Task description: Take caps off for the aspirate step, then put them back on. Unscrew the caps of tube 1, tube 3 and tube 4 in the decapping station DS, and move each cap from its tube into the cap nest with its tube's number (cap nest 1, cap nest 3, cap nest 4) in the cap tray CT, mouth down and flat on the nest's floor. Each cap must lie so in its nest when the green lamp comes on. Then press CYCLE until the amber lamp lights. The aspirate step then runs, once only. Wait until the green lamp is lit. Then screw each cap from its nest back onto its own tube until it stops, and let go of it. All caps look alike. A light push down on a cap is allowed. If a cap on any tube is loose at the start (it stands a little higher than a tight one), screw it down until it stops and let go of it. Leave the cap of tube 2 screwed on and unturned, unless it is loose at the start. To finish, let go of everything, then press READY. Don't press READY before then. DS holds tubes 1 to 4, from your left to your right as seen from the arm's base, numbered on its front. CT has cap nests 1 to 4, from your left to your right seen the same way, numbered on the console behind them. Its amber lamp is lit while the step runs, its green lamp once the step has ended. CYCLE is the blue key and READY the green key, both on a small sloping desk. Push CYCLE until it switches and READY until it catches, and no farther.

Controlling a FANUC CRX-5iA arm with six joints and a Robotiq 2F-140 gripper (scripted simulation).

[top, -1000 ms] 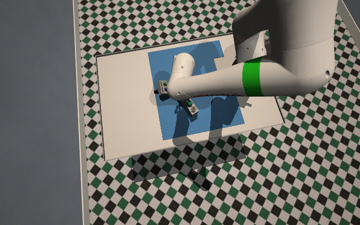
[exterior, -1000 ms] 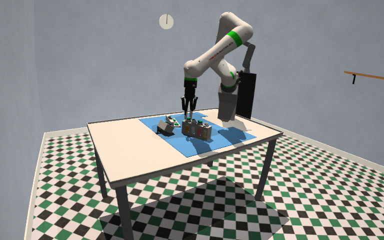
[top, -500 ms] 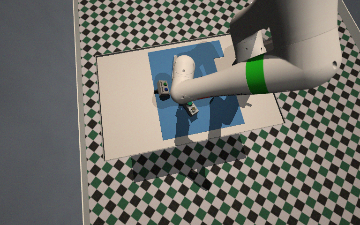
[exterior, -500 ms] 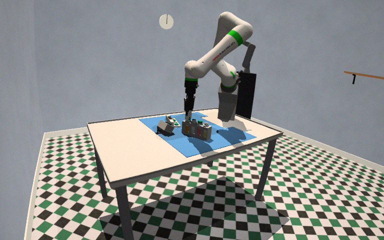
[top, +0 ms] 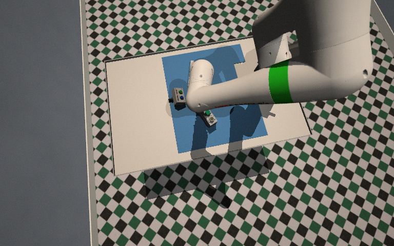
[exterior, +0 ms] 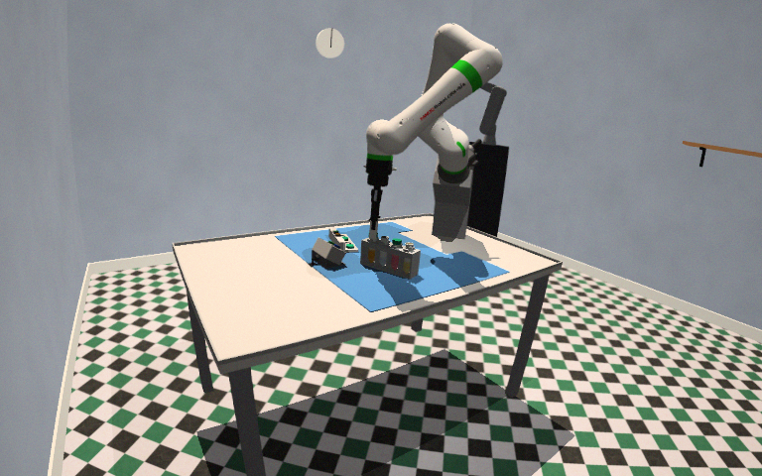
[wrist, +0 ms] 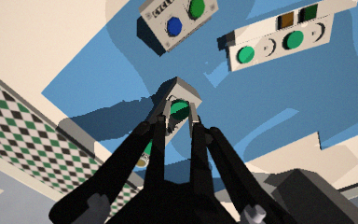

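Note:
In the wrist view my gripper [wrist: 180, 108] is shut on the green cap of tube 4 [wrist: 179, 109], which sits on its tube at the near end of the decapping station [wrist: 173, 112]. Farther along the station, between my fingers, show the green cap of tube 2 [wrist: 148, 148] and the open tan mouth of tube 1 [wrist: 142, 161]; tube 3 is hidden by my fingers. The cap tray [wrist: 280, 42] holds green caps in nest 1 [wrist: 245, 54] and nest 3 [wrist: 295, 39]; nest 2 [wrist: 268, 47] and nest 4 [wrist: 318, 32] are empty. In the exterior view my gripper [exterior: 371, 230] stands upright over the station's left end [exterior: 390, 258].
The sloping desk [wrist: 181, 20] carries the blue CYCLE key [wrist: 173, 26] and the green READY key [wrist: 197, 7], beside the tray. The tray's amber lamp [wrist: 285, 20] and green lamp [wrist: 309, 11] both look dull. All stand on a blue mat [exterior: 393, 269]. The arm hides part of the station in the top view.

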